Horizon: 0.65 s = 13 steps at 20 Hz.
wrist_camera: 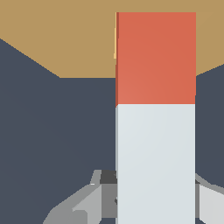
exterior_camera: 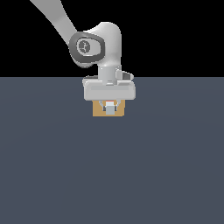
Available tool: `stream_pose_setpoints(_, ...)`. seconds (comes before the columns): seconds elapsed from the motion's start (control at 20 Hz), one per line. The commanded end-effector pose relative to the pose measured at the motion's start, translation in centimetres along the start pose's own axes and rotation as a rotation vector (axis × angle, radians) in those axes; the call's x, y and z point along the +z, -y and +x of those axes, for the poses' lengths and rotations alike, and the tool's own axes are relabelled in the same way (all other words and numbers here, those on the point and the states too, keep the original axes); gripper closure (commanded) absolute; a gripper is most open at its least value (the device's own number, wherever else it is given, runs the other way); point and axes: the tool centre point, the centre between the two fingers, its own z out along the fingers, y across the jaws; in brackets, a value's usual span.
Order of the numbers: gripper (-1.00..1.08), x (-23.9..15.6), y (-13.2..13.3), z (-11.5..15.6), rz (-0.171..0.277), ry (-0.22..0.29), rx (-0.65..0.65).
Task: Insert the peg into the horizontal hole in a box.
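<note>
The tan box [exterior_camera: 98, 111] stands on the dark floor, mostly hidden behind my gripper [exterior_camera: 110, 105] in the exterior view. My gripper is shut on the peg [exterior_camera: 110, 108], whose pale end faces the camera in front of the box's middle. In the wrist view the peg's grey-white part [wrist_camera: 155, 162] runs into its red-orange part [wrist_camera: 155, 59], which reaches onto the tan box [wrist_camera: 57, 39]. The red-orange tip seems to enter the box face. The hole is hidden behind the peg. A finger [wrist_camera: 87, 203] shows on each side of the peg.
The dark grey-blue floor [exterior_camera: 109, 175] spreads all around the box. The white arm [exterior_camera: 96, 43] rises above the box toward the exterior view's upper left. Nothing else stands in view.
</note>
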Motion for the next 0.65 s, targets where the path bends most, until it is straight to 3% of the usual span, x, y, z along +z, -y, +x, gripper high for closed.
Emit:
stream_pose_setpoints(0.0, 1.08, -0.1, 0.0, 1.9, -0.003, -0.001, -0.001)
stream_pose_setpoints(0.3, 1.08, -0.1, -0.1, 4.1, -0.003, -0.001, -0.001)
stream_pose_setpoints(0.6, 1.08, -0.2, -0.2, 3.8, -0.003, -0.001, -0.001)
